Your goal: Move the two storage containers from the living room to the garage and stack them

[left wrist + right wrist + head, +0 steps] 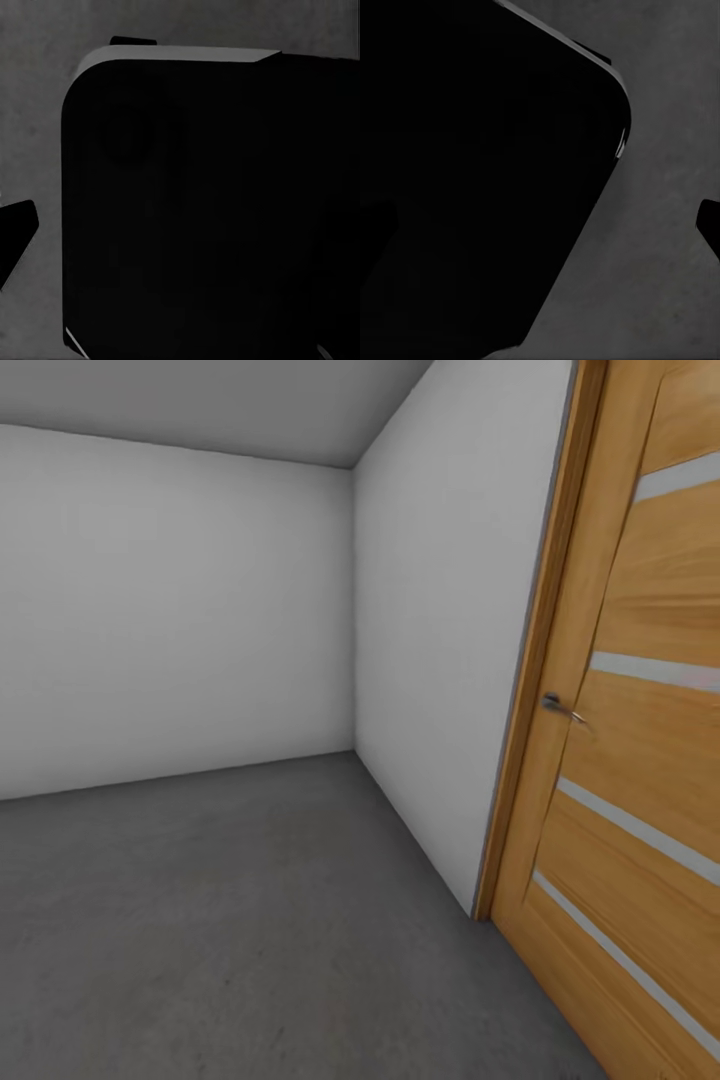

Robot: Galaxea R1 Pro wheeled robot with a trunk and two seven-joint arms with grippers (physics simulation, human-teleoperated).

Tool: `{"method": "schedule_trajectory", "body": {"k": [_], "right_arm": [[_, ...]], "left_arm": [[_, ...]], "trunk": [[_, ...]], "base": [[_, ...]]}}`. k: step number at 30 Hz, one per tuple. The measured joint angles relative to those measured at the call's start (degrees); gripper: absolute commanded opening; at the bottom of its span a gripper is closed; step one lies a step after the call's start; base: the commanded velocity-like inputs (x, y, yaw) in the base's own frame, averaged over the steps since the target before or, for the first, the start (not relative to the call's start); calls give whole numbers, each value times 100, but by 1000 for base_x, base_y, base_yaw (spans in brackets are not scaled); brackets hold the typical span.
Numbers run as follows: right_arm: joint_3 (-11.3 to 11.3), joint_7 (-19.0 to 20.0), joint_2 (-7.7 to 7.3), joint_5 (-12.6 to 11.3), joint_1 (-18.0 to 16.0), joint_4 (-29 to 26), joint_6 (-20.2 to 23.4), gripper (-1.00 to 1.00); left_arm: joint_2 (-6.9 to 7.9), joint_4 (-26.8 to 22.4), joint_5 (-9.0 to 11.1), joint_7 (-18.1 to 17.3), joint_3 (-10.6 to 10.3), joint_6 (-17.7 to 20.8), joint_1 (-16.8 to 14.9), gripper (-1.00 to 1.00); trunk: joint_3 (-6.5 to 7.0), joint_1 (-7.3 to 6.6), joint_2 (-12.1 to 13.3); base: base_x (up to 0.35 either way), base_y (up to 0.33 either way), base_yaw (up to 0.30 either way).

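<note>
I am facing a corner of the garage, with its dark grey concrete floor and plain pale walls. The two storage containers and the living room are out of view. In the left wrist view, one dark fingertip of my left gripper sits at the frame's edge over the floor. The right gripper likewise has a fingertip at the far edge. Both grippers look spread open with nothing between the fingers. Each hangs beside my black body.
A honey-coloured wooden door with pale horizontal strips and a metal handle stands close on the right. The right-hand wall meets the door frame. The floor stretches left and ahead to the back wall.
</note>
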Motion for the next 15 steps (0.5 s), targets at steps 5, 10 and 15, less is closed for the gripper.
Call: {"method": "schedule_trajectory", "body": {"k": [5,10,15], "right_arm": [[0,0,0,-1,0,0,0,100],[0,0,0,-1,0,0,0,100],[0,0,0,-2,0,0,0,100]], "left_arm": [[0,-3,0,0,0,-3,0,100],[0,-1,0,0,0,-1,0,100],[0,-1,0,0,0,4,0,100]], "trunk": [[18,0,0],[35,-1,0],[52,-3,0]], "base": [[0,0,-228],[32,0,-229],[257,0,-229]]}}
